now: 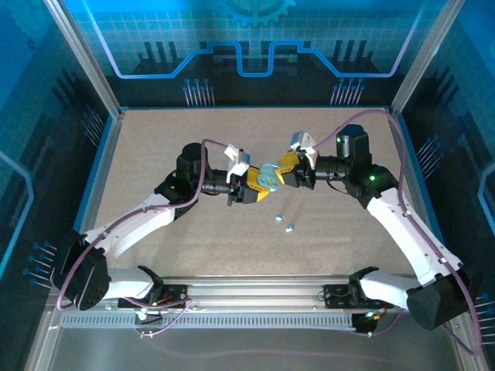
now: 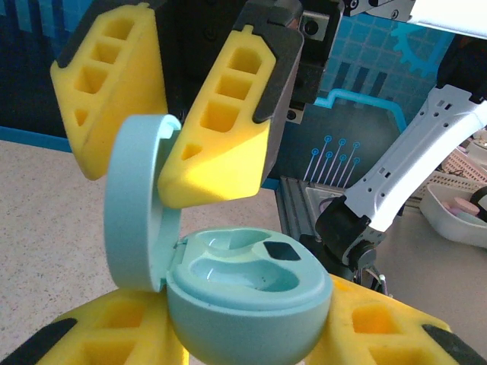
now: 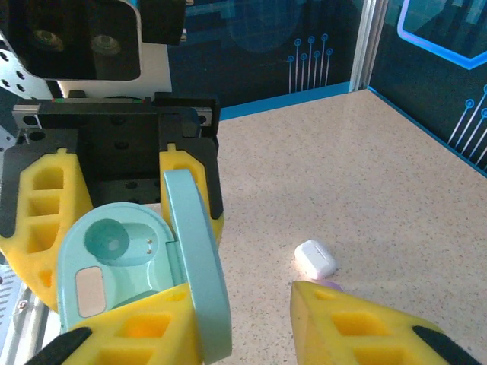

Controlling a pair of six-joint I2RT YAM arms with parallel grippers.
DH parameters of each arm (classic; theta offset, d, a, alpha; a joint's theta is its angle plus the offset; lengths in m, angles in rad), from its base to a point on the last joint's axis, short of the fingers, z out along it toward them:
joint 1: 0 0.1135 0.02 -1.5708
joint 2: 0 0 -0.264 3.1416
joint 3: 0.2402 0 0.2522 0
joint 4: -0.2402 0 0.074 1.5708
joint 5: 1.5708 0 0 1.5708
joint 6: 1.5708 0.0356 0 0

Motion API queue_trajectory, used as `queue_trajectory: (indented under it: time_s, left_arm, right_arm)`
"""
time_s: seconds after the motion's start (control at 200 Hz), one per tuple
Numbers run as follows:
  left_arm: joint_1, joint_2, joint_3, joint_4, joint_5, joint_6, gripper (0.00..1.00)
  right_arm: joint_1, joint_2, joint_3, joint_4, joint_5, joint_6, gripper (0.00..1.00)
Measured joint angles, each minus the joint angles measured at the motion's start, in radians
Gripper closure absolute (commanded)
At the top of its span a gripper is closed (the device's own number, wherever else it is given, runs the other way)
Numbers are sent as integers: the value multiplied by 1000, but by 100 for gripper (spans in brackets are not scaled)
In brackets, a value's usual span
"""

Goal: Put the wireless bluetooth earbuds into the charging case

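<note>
Left pincer (image 1: 257,185): mine, closed around the base of the light-blue charging case (image 2: 251,304) at mid-desk.
Lid (image 2: 137,205): stood open, nearly upright.
Right pincer (image 3: 255,304): fingers apart, one against the lid, gripping nothing.
Earbuds (image 1: 278,219): two lay on the desk (image 1: 155,154) at five o'clock from the case, close together.

no legible text, label, brand, number or sign on any surface here
</note>
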Motion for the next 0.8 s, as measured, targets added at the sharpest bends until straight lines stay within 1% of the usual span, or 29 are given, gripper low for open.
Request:
queue_trajectory:
  time_s: [0.1,0.24,0.31,0.345,0.425,0.475,0.54,0.635,0.8]
  left_arm:
    - [0,0,0,2,7,0,65]
    - [0,0,0,4,10,0,65]
    - [0,0,0,4,14,0,64]
    - [0,0,0,4,14,0,64]
    - [0,0,0,4,19,0,60]
    - [0,0,0,5,20,0,58]
    - [0,0,0,7,21,3,50]
    - [-3,8,0,21,21,3,42]
    - [-3,24,0,31,17,0,36]
  right_arm:
    - [1,8,6,-7,-35,-10,68]
    - [7,41,43,-41,-79,-32,75]
    - [7,53,55,-53,-97,-39,81]
    - [7,57,56,-57,-105,-43,82]
    - [8,63,63,-74,-119,-51,89]
    - [7,67,72,-85,-122,-62,90]
    - [7,71,79,-99,-122,-66,90]
    - [8,72,86,-117,-125,-75,90]
    - [17,72,87,-138,-97,-85,91]
